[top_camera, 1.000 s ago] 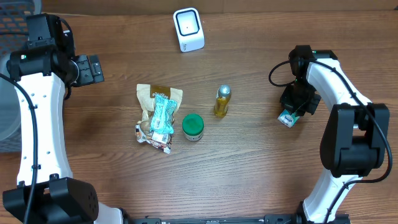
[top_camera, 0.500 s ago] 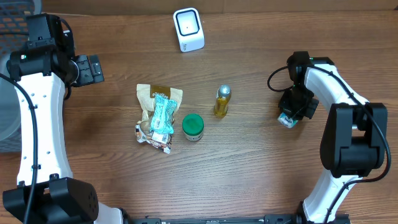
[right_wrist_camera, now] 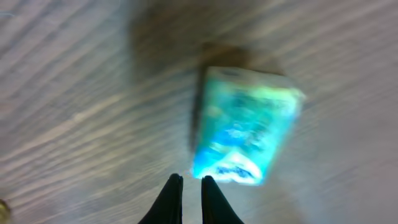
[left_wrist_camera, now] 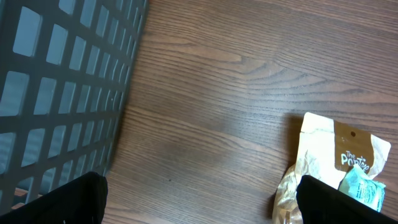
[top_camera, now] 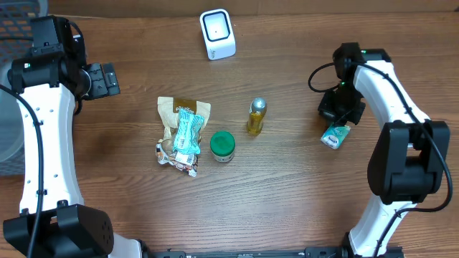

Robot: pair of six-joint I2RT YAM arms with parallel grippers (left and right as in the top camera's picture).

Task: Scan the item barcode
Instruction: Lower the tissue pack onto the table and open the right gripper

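While my right gripper (right_wrist_camera: pixel 191 180) hangs pressed together just short of the small teal carton (top_camera: pixel 335 136) lying on the table (top_camera: pixel 287 201), my left gripper (left_wrist_camera: pixel 202 202) stands spread wide beside the dark mesh basket (left_wrist_camera: pixel 62 81), its inside hidden from me.

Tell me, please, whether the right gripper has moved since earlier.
Yes: the right gripper pulled back from the teal packet, toward the far edge of the table.

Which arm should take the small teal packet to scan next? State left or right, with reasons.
Right. The right pincer, shut and empty, sits just beside the teal packet on the table. The left pincer is open but far across the table, by the basket.
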